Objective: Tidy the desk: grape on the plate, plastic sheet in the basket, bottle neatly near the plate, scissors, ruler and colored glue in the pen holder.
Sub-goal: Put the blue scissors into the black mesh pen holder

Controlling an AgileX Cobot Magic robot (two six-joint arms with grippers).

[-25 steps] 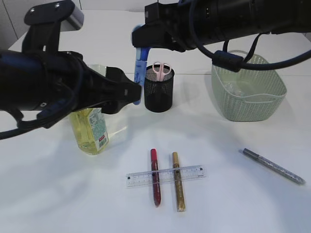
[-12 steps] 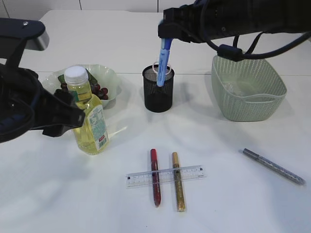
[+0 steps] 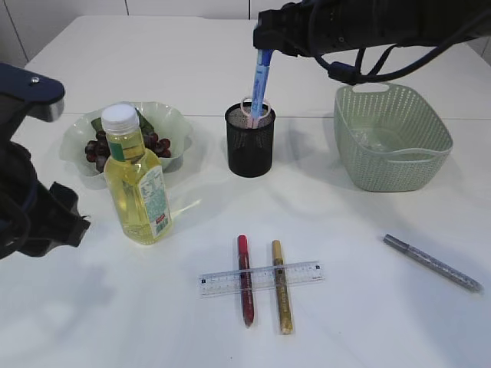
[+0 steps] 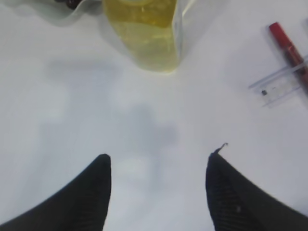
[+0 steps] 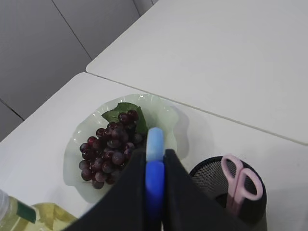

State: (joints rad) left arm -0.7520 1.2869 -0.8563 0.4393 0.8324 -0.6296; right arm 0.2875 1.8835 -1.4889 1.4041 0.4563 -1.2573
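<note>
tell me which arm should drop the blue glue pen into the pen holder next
Right. The right gripper already clamps the blue glue pen just above the pen holder; the left gripper is open and empty near the bottle.

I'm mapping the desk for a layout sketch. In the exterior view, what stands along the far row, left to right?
Plate of grapes → pen holder with scissors → basket.

I can't read any text from here. The bottle (image 3: 136, 184) has a label, but its print is too small. The ruler (image 3: 261, 277) markings blur too.
</note>
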